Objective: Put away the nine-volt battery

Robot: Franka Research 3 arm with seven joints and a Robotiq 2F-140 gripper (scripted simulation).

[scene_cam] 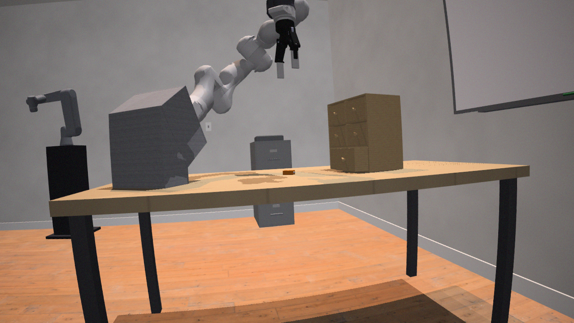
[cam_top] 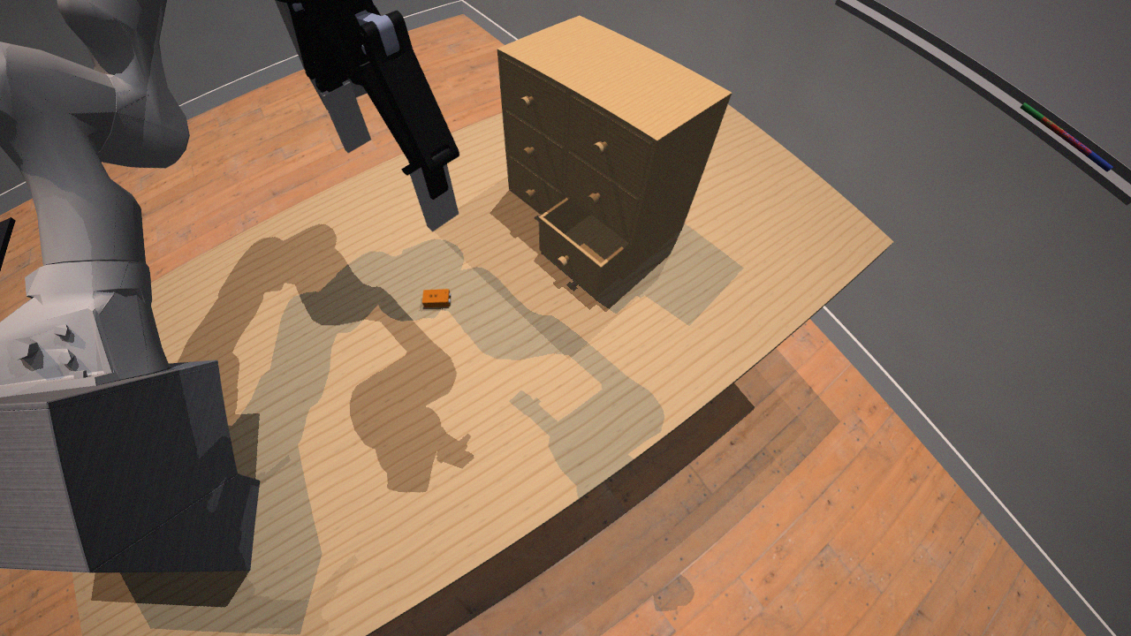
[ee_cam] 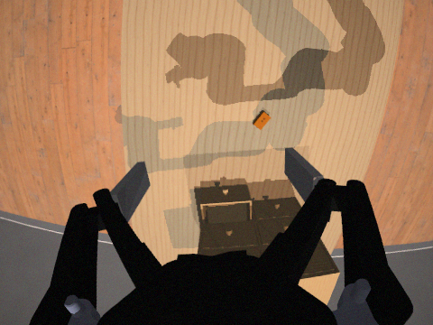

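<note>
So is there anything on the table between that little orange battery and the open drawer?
Nothing. In the top view, only bare wood and shadows lie between the nine-volt battery and the open bottom drawer of the chest.

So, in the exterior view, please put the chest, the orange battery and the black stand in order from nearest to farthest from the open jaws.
1. Chest: on the table, below and to the right.
2. Battery: flat on the table top, almost straight below, lower than the chest's top.
3. Black stand: on the floor at the far left, beyond the table.
</note>
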